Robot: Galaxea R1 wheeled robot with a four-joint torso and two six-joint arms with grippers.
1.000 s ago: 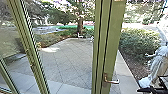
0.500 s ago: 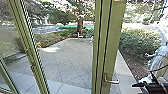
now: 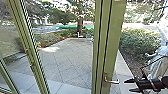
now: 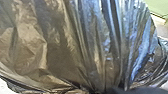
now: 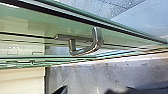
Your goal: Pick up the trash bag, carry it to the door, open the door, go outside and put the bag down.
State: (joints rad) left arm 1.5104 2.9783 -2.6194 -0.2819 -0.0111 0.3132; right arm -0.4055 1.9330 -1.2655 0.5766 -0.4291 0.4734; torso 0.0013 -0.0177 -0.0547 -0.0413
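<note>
Right gripper (image 3: 128, 85): fingers are parted wide, door handle (image 3: 112, 81) seen beyond. Left grip on trash bag (image 4: 58, 43): holding.

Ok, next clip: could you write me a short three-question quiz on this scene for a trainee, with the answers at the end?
1. Multiple choice: what shows large and creased in the left wrist view?
A) a cardboard box
B) a trash bag
C) a folded towel

2. True or false: in the head view, the right gripper is open, with a gap between it and the door handle.

3. Fill the gap: the door post that carries the handle is ____ in colour.

Key: 1 B; 2 true; 3 green.
</note>
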